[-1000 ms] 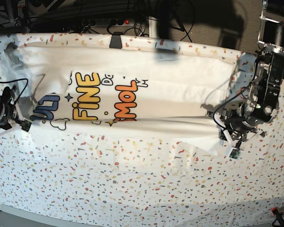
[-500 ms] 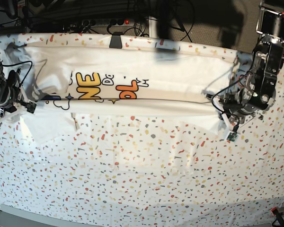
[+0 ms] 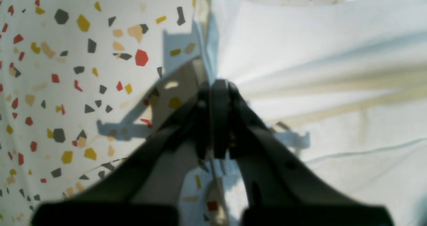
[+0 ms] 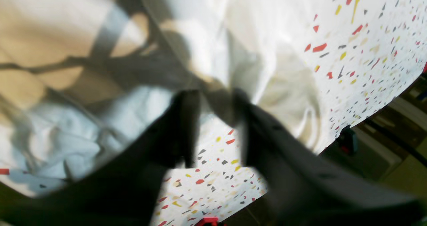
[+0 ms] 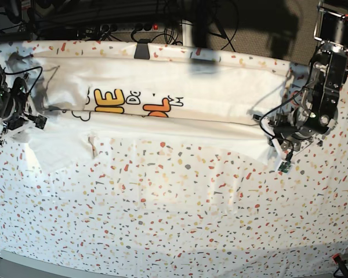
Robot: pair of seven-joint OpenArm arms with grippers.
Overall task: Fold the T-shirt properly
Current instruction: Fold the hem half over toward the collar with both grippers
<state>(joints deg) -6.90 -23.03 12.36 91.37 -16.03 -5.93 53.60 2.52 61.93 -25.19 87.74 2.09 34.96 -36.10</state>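
Folding is under way but far from finished, as I judge it: the T-shirt (image 5: 162, 107) lies stretched across the far part of the counter (image 5: 180, 220), and its near long edge is lifted and carried toward the far side, so the first lengthwise fold is only half made. The lifted layer covers the lower half of the print, leaving just the tops of the yellow and orange letters showing. What is left, by my reckoning, is laying that edge down flat, tucking in the sleeve that sticks out at the near left, and then the crosswise folds.

The shirt is a large white cotton piece, long from left to right, with a taut crease running along its length between the two arms. The plain white reverse faces up on the turned-over strip. Soft wrinkles fan out from each held end, and the cloth bunches at the left end.

In the base view the left gripper (image 5: 283, 139) sits at the right end of the shirt; its wrist camera shows the tips pressed together on a pinch of the cloth's edge, with folds radiating from the pinch. The right gripper (image 5: 20, 119) sits at the left end; its wrist view is blurred, with cloth gathered between tips that stand a little apart, so it appears to be pinching the shirt.
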